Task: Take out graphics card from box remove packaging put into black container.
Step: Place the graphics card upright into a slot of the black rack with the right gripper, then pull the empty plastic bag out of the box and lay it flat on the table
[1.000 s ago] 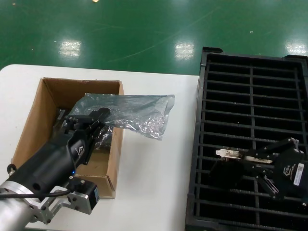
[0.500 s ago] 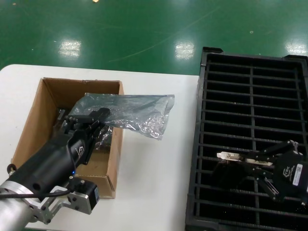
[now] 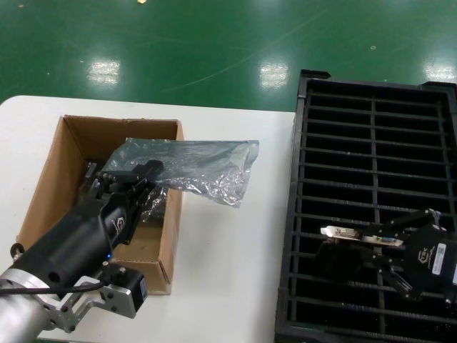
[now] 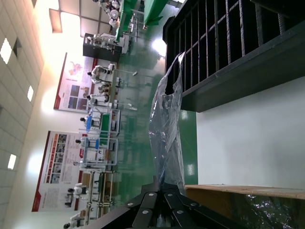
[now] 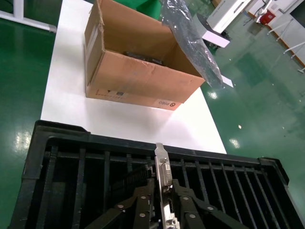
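Note:
My right gripper is starting to open around the graphics card, holding it low over the slots of the black container near its front. The dark board hangs over the slots. My left gripper is shut on one end of the crinkled silvery bag, which it holds up over the brown cardboard box. The bag's open end sticks out past the box's right wall. The box and the bag also show in the right wrist view.
More bagged cards lie inside the box. A white tabletop runs between the box and the container. Green floor lies beyond the table's far edge.
My right gripper has lowered the card a little further toward the front slots of the container. The left gripper and the bag have not moved.

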Robot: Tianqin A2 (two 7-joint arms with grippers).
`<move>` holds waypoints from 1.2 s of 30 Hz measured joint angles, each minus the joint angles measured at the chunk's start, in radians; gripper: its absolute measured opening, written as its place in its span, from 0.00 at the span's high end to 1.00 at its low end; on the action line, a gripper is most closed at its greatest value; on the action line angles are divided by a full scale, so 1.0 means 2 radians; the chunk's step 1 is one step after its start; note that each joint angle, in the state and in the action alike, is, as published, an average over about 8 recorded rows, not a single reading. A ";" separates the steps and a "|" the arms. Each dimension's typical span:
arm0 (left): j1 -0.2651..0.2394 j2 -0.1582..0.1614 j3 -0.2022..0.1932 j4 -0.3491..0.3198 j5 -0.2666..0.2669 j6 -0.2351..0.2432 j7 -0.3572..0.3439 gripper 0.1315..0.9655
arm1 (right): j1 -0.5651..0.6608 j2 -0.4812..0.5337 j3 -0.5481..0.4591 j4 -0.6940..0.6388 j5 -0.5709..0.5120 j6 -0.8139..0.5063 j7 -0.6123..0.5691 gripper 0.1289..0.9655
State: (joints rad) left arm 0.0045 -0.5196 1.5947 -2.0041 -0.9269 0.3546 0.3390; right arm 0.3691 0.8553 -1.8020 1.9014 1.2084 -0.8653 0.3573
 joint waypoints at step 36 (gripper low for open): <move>0.000 0.000 0.000 0.000 0.000 0.000 0.000 0.99 | -0.010 -0.230 0.120 -0.103 -0.065 0.188 0.103 0.23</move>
State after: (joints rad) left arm 0.0045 -0.5196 1.5947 -2.0041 -0.9269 0.3545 0.3390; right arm 0.3490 0.3956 -1.5630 1.6954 1.0784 -0.4883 0.5636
